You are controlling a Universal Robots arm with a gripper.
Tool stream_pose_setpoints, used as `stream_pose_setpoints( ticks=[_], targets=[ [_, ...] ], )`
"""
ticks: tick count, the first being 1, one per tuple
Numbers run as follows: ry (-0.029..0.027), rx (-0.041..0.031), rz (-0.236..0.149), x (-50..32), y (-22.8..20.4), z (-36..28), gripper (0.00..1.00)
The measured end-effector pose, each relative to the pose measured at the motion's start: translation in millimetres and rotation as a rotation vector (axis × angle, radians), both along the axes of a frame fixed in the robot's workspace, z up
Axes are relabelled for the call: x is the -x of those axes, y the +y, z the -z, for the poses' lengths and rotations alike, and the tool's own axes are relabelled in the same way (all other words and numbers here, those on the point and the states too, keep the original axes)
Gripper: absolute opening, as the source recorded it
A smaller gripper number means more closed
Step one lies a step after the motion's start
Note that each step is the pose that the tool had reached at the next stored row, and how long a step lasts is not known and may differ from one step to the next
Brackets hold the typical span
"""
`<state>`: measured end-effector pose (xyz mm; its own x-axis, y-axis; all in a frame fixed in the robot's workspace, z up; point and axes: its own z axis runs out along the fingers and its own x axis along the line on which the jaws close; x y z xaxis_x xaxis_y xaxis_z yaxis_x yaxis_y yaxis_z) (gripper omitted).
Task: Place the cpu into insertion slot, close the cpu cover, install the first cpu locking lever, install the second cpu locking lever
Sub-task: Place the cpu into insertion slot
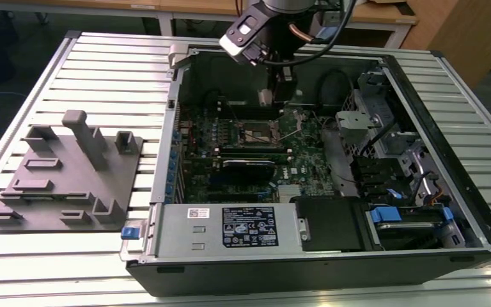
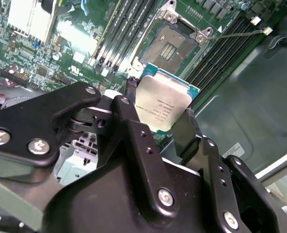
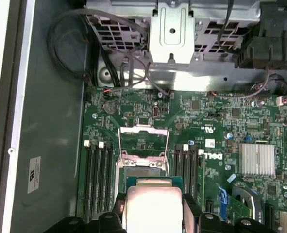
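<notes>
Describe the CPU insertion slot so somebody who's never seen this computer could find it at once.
Look inside the open computer case, at the green circuit board on its floor. Between two banks of long narrow black memory slots sits the insertion slot. It alone is square: an empty dark socket with a silver metal rim.
</notes>
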<state>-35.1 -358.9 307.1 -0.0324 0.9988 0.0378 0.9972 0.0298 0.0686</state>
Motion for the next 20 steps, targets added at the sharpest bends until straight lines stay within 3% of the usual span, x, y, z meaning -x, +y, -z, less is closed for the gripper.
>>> stream_pose_setpoints(
  ticks=[7,20],
  targets=[
    [0.0028,-0.0132,0.0,0.1,0.0,5.8,0.54],
    [0.0028,-0.0135,0.0,0.0,0.0,6.7,0.54]
  ],
)
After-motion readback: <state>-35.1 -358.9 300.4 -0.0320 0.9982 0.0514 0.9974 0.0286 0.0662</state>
